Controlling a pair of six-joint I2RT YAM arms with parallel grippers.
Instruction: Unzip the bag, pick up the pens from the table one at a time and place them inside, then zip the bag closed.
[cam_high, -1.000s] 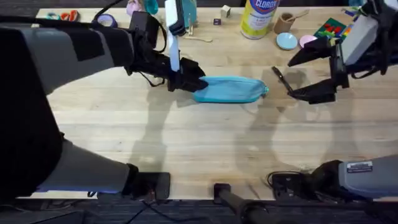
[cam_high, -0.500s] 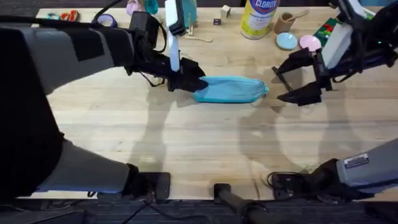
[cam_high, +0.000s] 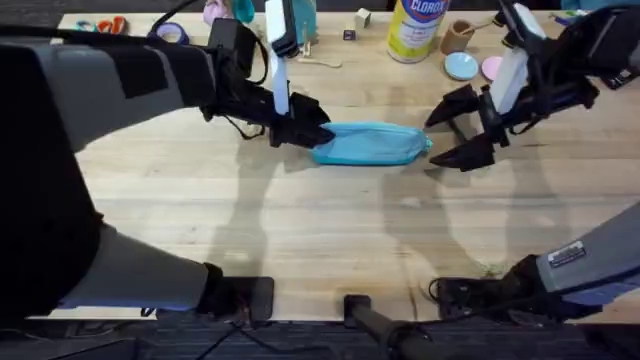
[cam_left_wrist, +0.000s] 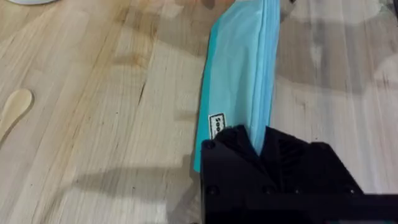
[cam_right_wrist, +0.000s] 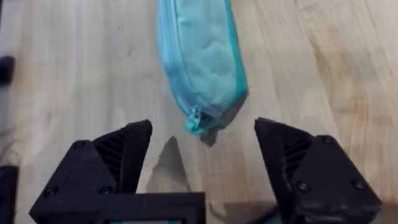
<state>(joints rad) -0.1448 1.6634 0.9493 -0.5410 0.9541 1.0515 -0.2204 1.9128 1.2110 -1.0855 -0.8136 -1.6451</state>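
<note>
Overhead: light blue soft fabric pencil pouch (cam_high: 368, 144) lies lengthwise between the tools on the pale plank table (cam_high: 300, 220); left tool (cam_high: 305, 132) clamps its near end, right tool (cam_high: 450, 130) spread wide, empty, just beside the zipper end.
Left wrist: pouch zipped, contents hidden.
Right wrist: zipper pull (cam_right_wrist: 194, 119) straight ahead between the jaws.

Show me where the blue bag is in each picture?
Overhead: the bag lies mid-table, between the two grippers.
Left wrist: it runs from the top edge down into the left gripper, shut on its end.
Right wrist: it lies just ahead of the open right gripper.
Shared landmark: the bag's zipper pull, at the end facing the right gripper.
</note>
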